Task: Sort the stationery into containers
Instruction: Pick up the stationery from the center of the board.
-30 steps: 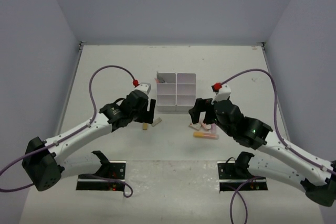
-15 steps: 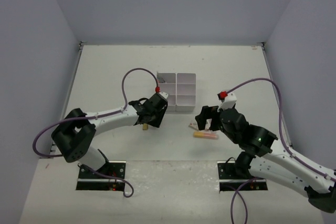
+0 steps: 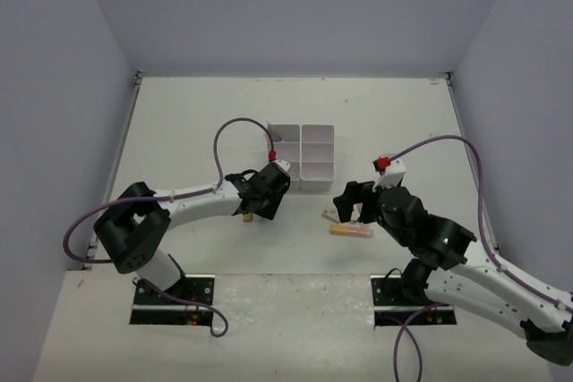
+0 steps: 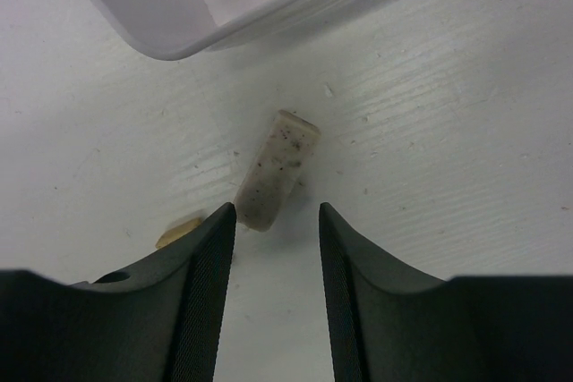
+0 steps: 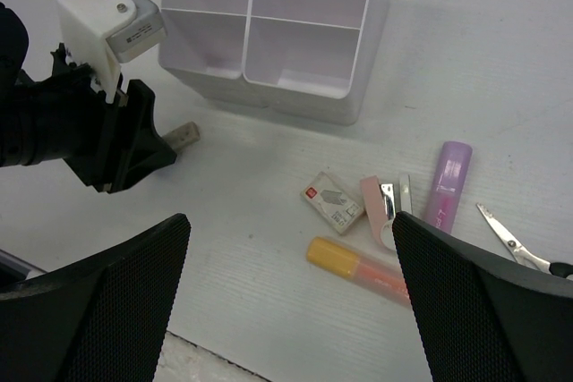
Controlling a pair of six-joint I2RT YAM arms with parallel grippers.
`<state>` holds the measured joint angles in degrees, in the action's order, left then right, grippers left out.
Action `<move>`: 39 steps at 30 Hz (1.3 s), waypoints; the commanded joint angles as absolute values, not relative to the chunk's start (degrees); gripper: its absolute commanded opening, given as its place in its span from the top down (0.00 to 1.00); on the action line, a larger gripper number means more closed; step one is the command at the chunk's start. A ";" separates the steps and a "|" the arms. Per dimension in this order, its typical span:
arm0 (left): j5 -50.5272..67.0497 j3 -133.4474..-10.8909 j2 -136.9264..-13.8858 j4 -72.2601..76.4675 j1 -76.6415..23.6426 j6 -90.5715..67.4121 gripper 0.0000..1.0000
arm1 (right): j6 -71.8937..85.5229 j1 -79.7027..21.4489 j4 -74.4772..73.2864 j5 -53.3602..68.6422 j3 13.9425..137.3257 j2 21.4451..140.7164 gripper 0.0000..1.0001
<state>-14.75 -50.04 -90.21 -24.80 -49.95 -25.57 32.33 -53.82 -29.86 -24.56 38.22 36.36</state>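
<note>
1. The left gripper sits low on the desk, half-spread astride the near end of a grubby pale eraser, pinching nothing.
2. The eraser lies flat just beside the white organizer.
3. The right gripper is spread wide, empty, above an orange marker, a pink marker and scissors.

A robotics lab is suggested — a white worktop is enclosed by bare pale walls beyond and beside the left tool, purple cabling exposed.
</note>
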 commanded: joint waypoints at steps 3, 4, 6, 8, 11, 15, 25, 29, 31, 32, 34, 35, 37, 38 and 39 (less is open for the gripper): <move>-15.95 -52.82 -88.24 -22.59 -49.66 -22.73 0.47 | 31.82 -53.61 -27.69 -24.61 38.23 36.49 0.01; -15.32 -52.99 -88.86 -22.25 -49.55 -22.34 0.46 | 31.70 -53.61 -27.57 -24.61 38.23 36.42 0.01; -14.91 -53.20 -89.89 -22.17 -49.48 -21.84 0.45 | 31.56 -53.61 -27.17 -24.38 38.20 36.27 0.01; -14.75 -53.29 -90.69 -22.31 -49.43 -21.43 0.45 | 31.08 -53.61 -26.41 -23.53 37.99 36.11 0.01; -13.79 -52.90 -91.45 -21.62 -49.31 -20.83 0.46 | 30.49 -53.61 -25.84 -22.94 37.71 35.58 0.01; -12.90 -52.28 -92.55 -21.01 -49.13 -20.56 0.49 | 30.32 -53.61 -25.30 -22.68 37.61 34.98 0.01; -12.07 -50.00 -94.00 -20.21 -49.17 -20.70 0.50 | 29.18 -53.65 -23.55 -20.43 37.04 33.70 0.01; -11.70 -49.25 -94.04 -19.51 -49.13 -20.69 0.49 | 29.00 -53.65 -23.03 -20.02 36.79 33.40 0.01; -10.53 -48.90 -94.55 -18.71 -49.18 -20.39 0.51 | 29.00 -53.67 -23.26 -19.67 36.97 33.40 0.01; -9.86 -48.82 -94.91 -18.33 -49.22 -20.39 0.54 | 28.95 -53.65 -23.24 -19.45 37.00 33.30 0.01; -9.09 -48.55 -95.36 -17.74 -49.18 -20.62 0.57 | 28.96 -53.70 -23.30 -19.34 37.05 33.04 0.01; -8.56 -48.16 -95.32 -17.18 -49.22 -20.79 0.59 | 29.05 -53.70 -23.56 -19.34 37.22 32.83 0.01; -7.15 -47.15 -94.92 -15.78 -49.22 -20.83 0.66 | 29.18 -53.61 -23.80 -19.05 37.35 32.20 0.01; -6.86 -46.92 -94.92 -15.54 -49.22 -20.83 0.71 | 29.18 -53.61 -23.75 -18.93 37.35 31.90 0.01; -6.56 -46.81 -94.99 -15.47 -49.22 -20.86 0.75 | 29.18 -53.61 -23.70 -18.90 37.29 31.65 0.01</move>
<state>-10.67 -49.19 -93.93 -17.69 -49.48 -21.42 29.47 -53.82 -25.20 -19.80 36.99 33.09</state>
